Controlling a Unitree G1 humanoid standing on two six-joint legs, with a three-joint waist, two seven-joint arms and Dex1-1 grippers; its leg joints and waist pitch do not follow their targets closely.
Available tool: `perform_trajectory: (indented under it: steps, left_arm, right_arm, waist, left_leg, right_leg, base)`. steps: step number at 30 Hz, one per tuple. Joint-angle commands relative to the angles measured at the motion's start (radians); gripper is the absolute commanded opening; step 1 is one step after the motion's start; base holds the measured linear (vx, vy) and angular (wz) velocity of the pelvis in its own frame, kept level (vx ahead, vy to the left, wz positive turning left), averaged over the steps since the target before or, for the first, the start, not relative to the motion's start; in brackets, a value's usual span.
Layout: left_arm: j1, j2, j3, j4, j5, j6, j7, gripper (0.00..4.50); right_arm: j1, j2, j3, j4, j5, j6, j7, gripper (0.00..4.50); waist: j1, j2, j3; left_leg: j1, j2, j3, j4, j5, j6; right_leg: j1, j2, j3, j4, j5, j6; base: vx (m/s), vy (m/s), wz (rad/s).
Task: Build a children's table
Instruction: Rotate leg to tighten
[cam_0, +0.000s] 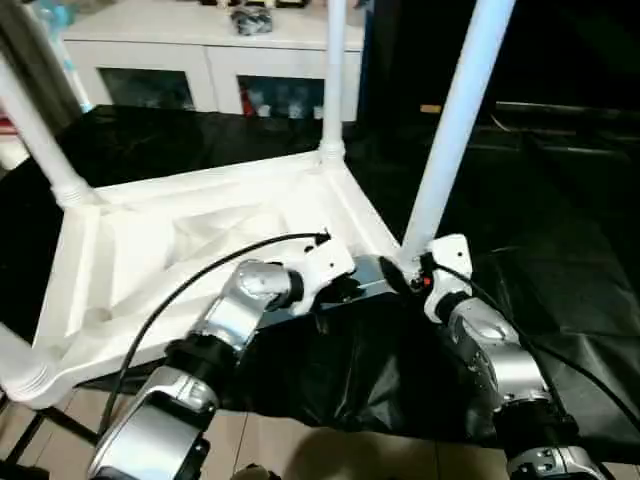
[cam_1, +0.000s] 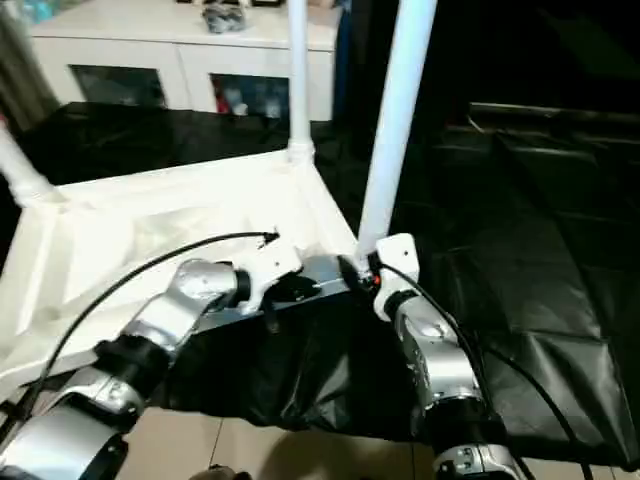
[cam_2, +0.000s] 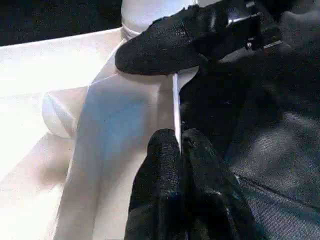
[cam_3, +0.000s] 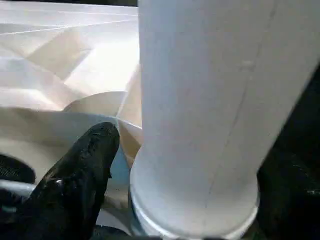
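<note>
- White plastic top lying upside down on a black-covered bench, ribbed underside up.
- Four legs counted, all standing in corner sockets: far-left leg, far-right leg, near-left leg at the picture's edge, near-right leg.
- Two grippers counted, both at the near-right corner.
- Left gripper pinched onto the thin edge of the top's side wall, fingers almost together with only the rim between them.
- Right gripper wrapped around the base of the near-right leg, one finger on one side, the other mostly hidden; spread just to the width of the tube.
- Judged step: seating the last leg, top steadied while the leg gets pressed or twisted home.
- Collar of that leg looks close to the socket rim; cannot tell if fully seated.
- Next move likely calls for a straight push down along the tube, no sideways lean, with the rim grip kept firm against sliding.
- After that, probably turning the whole table upright.
- Behind, one white cabinet with glass doors, no part of the job.
</note>
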Motion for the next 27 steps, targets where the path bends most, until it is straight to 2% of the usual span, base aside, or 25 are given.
perform_trajectory:
  steps: [1,2,3,4,5,6,8,9,10,11,13,14,18,20,22,27]
  left_arm:
    - [-0.004,-0.020,-0.042,-0.052,-0.031,-0.048,-0.064,0.00]
    - [-0.004,-0.018,-0.042,-0.052,-0.032,-0.049,-0.068,0.00]
    - [-0.004,0.004,-0.044,-0.055,-0.040,-0.059,-0.107,0.00]
    - [-0.004,0.015,-0.044,-0.057,-0.046,-0.061,-0.128,0.00]
    - [-0.005,0.031,-0.042,-0.063,-0.058,-0.065,-0.168,0.00]
    - [-0.005,0.035,-0.042,-0.065,-0.062,-0.066,-0.180,0.00]
    - [-0.008,0.055,-0.043,-0.071,-0.072,-0.071,-0.225,0.00]
    - [-0.008,0.058,-0.043,-0.071,-0.071,-0.073,-0.231,0.00]
    - [-0.011,0.067,-0.044,-0.071,-0.075,-0.075,-0.251,0.00]
    - [-0.015,0.081,-0.046,-0.070,-0.079,-0.081,-0.280,0.00]
    - [-0.018,0.091,-0.047,-0.069,-0.082,-0.086,-0.300,0.00]
    - [-0.025,0.109,-0.049,-0.067,-0.090,-0.091,-0.338,0.00]
    - [-0.034,0.140,-0.054,-0.067,-0.107,-0.091,-0.418,0.00]
    - [-0.035,0.144,-0.055,-0.066,-0.107,-0.091,-0.426,0.00]
    - [-0.042,0.158,-0.059,-0.053,-0.101,-0.099,-0.447,0.00]
    - [-0.048,0.173,-0.059,-0.050,-0.107,-0.100,-0.476,0.00]
  right_arm:
    - [0.018,0.005,0.115,-0.035,0.017,-0.007,0.144,3.84]
    - [0.020,0.001,0.116,-0.039,0.018,-0.007,0.153,3.84]
    - [0.040,-0.038,0.133,-0.083,0.038,-0.002,0.245,3.84]
    - [0.051,-0.062,0.141,-0.105,0.049,-0.001,0.297,3.84]
    - [0.064,-0.095,0.149,-0.135,0.069,0.008,0.366,3.84]
    - [0.068,-0.105,0.151,-0.143,0.075,0.010,0.385,3.84]
    - [0.083,-0.148,0.161,-0.173,0.097,0.008,0.465,3.84]
    - [0.084,-0.154,0.162,-0.174,0.098,0.003,0.479,3.84]
    - [0.088,-0.174,0.167,-0.184,0.110,0.018,0.521,3.84]
    - [0.094,-0.204,0.175,-0.200,0.120,0.031,0.576,3.84]
    - [0.098,-0.225,0.182,-0.211,0.127,0.039,0.614,3.84]
    - [0.103,-0.266,0.196,-0.236,0.140,0.060,0.683,3.84]
    - [0.105,-0.323,0.222,-0.276,0.155,0.086,0.784,3.84]
    - [0.105,-0.327,0.226,-0.279,0.153,0.077,0.792,3.84]
    - [0.103,-0.339,0.235,-0.295,0.167,0.100,0.825,3.84]
    - [0.105,-0.346,0.243,-0.312,0.178,0.127,0.847,3.70]
  waist:
    - [0.005,-0.013,-0.063]
    - [0.008,-0.015,-0.064]
    - [0.014,-0.016,-0.066]
    - [0.014,-0.016,-0.066]
    - [0.022,-0.017,-0.068]
    - [0.028,-0.019,-0.069]
    - [0.035,-0.020,-0.069]
    - [0.042,-0.016,-0.071]
    - [0.045,-0.014,-0.072]
    - [0.048,-0.017,-0.071]
    - [0.057,-0.016,-0.070]
    - [0.057,-0.016,-0.071]
    - [0.062,-0.016,-0.068]
    - [0.063,-0.018,-0.067]
    - [0.063,-0.018,-0.066]
    - [0.066,-0.018,-0.067]
  left_leg:
    - [0.022,0.043,-0.020,-0.086,-0.443,0.019]
    - [0.020,0.044,-0.018,-0.085,-0.427,0.025]
    - [0.019,0.046,-0.012,-0.080,-0.378,0.045]
    - [0.019,0.046,-0.012,-0.080,-0.378,0.045]
    - [0.019,0.047,-0.008,-0.075,-0.347,0.067]
    - [0.016,0.046,-0.005,-0.070,-0.317,0.076]
    - [0.014,0.047,-0.003,-0.067,-0.298,0.083]
    - [0.018,0.051,-0.001,-0.066,-0.286,0.085]
    - [0.013,0.052,-0.001,-0.065,-0.265,0.081]
    - [0.013,0.051,-0.001,-0.065,-0.263,0.081]
    - [0.014,0.054,-0.001,-0.066,-0.268,0.081]
    - [0.014,0.055,-0.001,-0.067,-0.275,0.076]
    - [0.019,0.058,-0.001,-0.071,-0.313,0.062]
    - [0.020,0.057,-0.001,-0.072,-0.326,0.053]
    - [0.020,0.057,-0.003,-0.073,-0.331,0.046]
    - [0.019,0.057,-0.003,-0.074,-0.328,0.041]
  right_leg:
    - [0.033,-0.056,0.040,-0.073,-0.420,-0.137]
    - [0.035,-0.055,0.041,-0.070,-0.396,-0.144]
    - [0.036,-0.054,0.048,-0.059,-0.325,-0.172]
    - [0.036,-0.054,0.048,-0.059,-0.325,-0.172]
    - [0.039,-0.053,0.049,-0.054,-0.300,-0.190]
    - [0.040,-0.053,0.050,-0.049,-0.279,-0.201]
    - [0.040,-0.052,0.050,-0.046,-0.276,-0.205]
    - [0.038,-0.052,0.050,-0.041,-0.271,-0.214]
    - [0.040,-0.051,0.049,-0.038,-0.258,-0.216]
    - [0.045,-0.050,0.047,-0.039,-0.263,-0.213]
    - [0.043,-0.049,0.048,-0.038,-0.278,-0.205]
    - [0.042,-0.049,0.047,-0.038,-0.285,-0.206]
    - [0.037,-0.049,0.050,-0.042,-0.325,-0.202]
    - [0.037,-0.051,0.050,-0.044,-0.353,-0.194]
    - [0.037,-0.053,0.050,-0.046,-0.374,-0.188]
    - [0.038,-0.053,0.051,-0.045,-0.364,-0.190]
  base:
    - [0.000,0.000,0.00]
    - [0.000,0.000,0.00]
    - [0.067,-0.033,0.10]
    - [0.000,0.000,0.00]
    - [0.052,-0.033,0.09]
    - [0.000,0.000,0.00]
    - [0.000,0.000,0.00]
    - [0.000,0.000,0.00]
    - [0.000,0.000,0.00]
    - [0.000,0.000,0.00]
    - [0.000,0.000,0.00]
    - [0.000,0.000,0.00]
    - [0.000,0.000,0.00]
    - [0.000,0.000,0.00]
    - [0.000,0.000,0.00]
    - [0.000,0.000,0.00]
